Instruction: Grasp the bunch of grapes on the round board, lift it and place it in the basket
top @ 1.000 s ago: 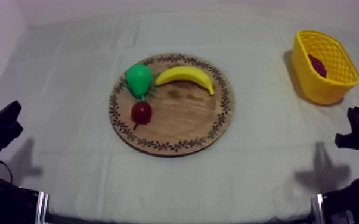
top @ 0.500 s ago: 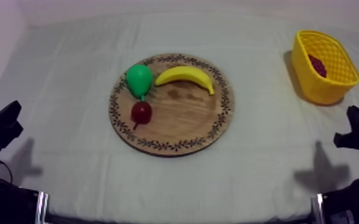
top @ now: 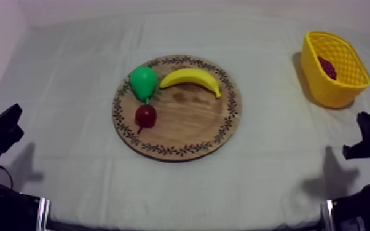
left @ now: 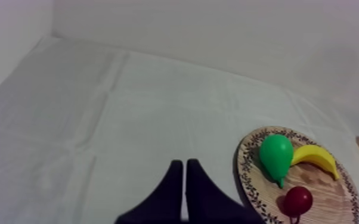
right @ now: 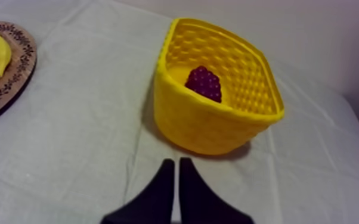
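**Grapes in the basket, both arms empty.** The bunch of grapes (right: 204,83) lies at the bottom of the yellow basket (right: 206,128). The basket stands on the cloth-covered surface (top: 70,80), well apart from the wooden board (top: 193,120), off the side of the board nearest the robot's right arm.

Three toy fruits lie on the board. A green pear (top: 143,81) sits near the rim farthest from the basket. A banana (top: 190,78) lies just beside the pear and curves across toward the basket side of the board. A small red fruit (top: 145,115) sits close by the pear, nearer the camera's edge of the board. No grapes are on the board.

The right pincer (right: 177,162) has its two black fingers pressed together into a narrow wedge and pinches nothing. It hangs over the cloth on the near side of the basket, apart from it and clear of the board. The left pincer (left: 184,164) is likewise pressed together and empty. It sits off the opposite side of the board, well apart from the rim, with the pear and the small red fruit ahead of it to one side.

Judged from how things lie, the work of the task looks complete: the grapes are off the board and inside the basket, and neither arm carries anything. What seems left, if anything, is for the arms to settle at rest, low at either side of the board.
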`<control>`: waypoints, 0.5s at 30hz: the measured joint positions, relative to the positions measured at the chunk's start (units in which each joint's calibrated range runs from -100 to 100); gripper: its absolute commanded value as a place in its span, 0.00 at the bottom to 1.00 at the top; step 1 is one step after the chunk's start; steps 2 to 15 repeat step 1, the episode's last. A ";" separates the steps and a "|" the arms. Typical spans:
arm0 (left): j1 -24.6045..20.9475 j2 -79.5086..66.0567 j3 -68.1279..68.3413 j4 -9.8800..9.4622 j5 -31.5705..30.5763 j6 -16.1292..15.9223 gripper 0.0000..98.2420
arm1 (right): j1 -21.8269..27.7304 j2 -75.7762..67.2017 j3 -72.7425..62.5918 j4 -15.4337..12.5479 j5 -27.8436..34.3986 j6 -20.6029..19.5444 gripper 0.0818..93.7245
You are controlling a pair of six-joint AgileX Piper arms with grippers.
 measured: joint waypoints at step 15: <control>0.00 0.00 0.00 0.00 0.00 0.00 0.00 | 0.00 0.00 0.00 0.00 0.00 0.00 0.00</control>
